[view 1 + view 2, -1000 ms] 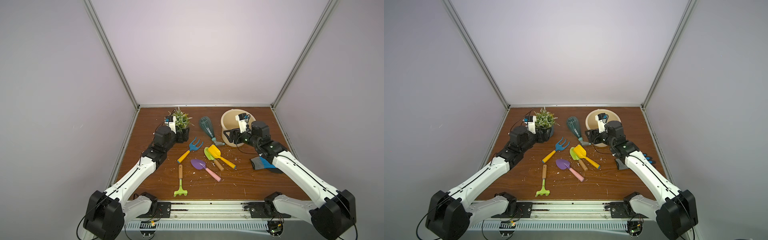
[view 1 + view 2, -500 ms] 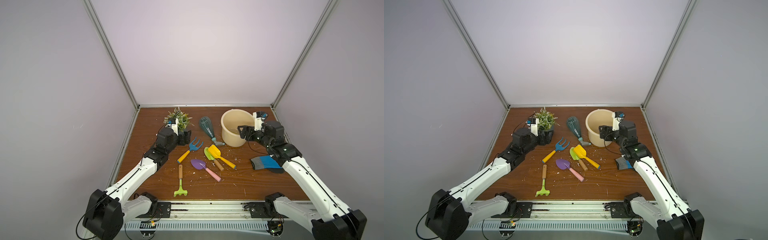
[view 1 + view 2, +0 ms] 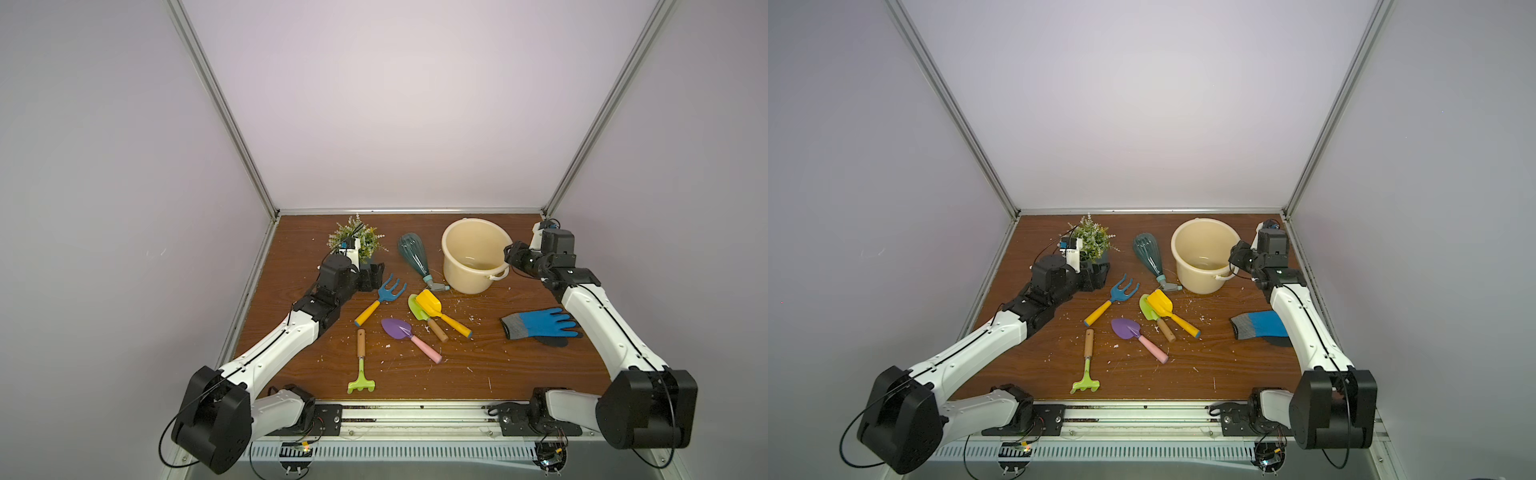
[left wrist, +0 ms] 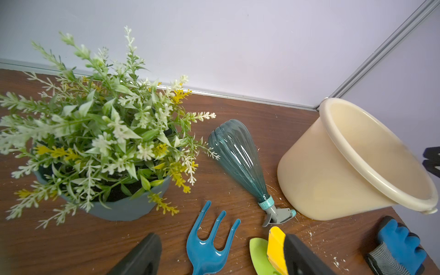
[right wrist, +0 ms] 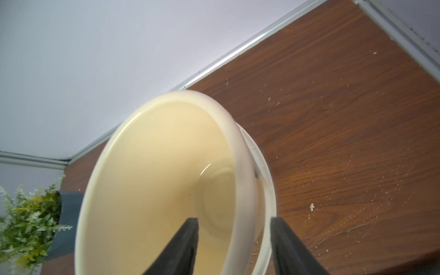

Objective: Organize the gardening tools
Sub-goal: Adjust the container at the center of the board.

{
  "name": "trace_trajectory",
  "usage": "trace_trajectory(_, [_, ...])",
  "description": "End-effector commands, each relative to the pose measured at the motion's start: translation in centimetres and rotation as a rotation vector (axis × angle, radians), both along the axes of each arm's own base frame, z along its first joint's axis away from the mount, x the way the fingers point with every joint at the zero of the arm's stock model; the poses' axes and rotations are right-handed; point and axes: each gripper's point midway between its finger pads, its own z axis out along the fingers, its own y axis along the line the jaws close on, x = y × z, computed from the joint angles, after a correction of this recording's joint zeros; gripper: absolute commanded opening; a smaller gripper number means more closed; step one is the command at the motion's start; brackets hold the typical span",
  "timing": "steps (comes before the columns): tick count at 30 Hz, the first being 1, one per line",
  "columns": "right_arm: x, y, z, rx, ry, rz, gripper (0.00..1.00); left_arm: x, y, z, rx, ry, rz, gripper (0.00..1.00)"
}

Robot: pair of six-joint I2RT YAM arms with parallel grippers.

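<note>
Since a second ago the bucket [image 3: 467, 282] has stayed upright, the right hand [image 3: 510, 254] drawn back to its rim.

Both top views: spray bottle [image 3: 1148, 253] just beside the bucket; blue fork [image 3: 390, 291], yellow scoop [image 3: 429, 303], green trowel [image 3: 414, 306], purple trowel [image 3: 395, 328] and rake [image 3: 360, 384] farther off on the counter [image 3: 498, 374].

Left wrist: left hand [image 4: 221, 238] spread, blue fork between its fingers [image 4: 142, 257].

Right wrist: fingers [image 5: 181, 250] apart, straddling the bucket's rim.
</note>
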Motion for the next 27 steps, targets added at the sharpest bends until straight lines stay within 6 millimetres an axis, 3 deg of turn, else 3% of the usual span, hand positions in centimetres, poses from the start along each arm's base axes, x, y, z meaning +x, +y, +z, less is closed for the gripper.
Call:
trace_trajectory(1, [1.2, 1.2, 1.4, 0.085, -0.064, 0.025, 0.47, -0.2, 0.1, 1.4, -0.003, -0.039, 0.010, 0.85])
trace_trajectory(9, [3.0, 2.6, 0.1, 0.137, -0.050, 0.038, 0.36, -0.3, 0.3, 1.1, -0.013, -0.038, 0.023, 0.85])
trace_trajectory(20, [5.0, 3.8, -0.5, 0.148, -0.067, 0.049, 0.36, -0.2, 0.1, 0.9, -0.034, -0.027, 0.023, 0.84])
trace_trajectory(23, [5.3, 4.1, -0.7, 0.143, -0.064, 0.058, 0.37, -0.2, 0.1, 0.9, -0.039, -0.025, 0.020, 0.84])
trace_trajectory(27, [4.7, 3.1, -0.2, 0.088, -0.061, 0.031, 0.50, -0.2, 0.1, 1.3, -0.037, -0.033, 0.019, 0.85])
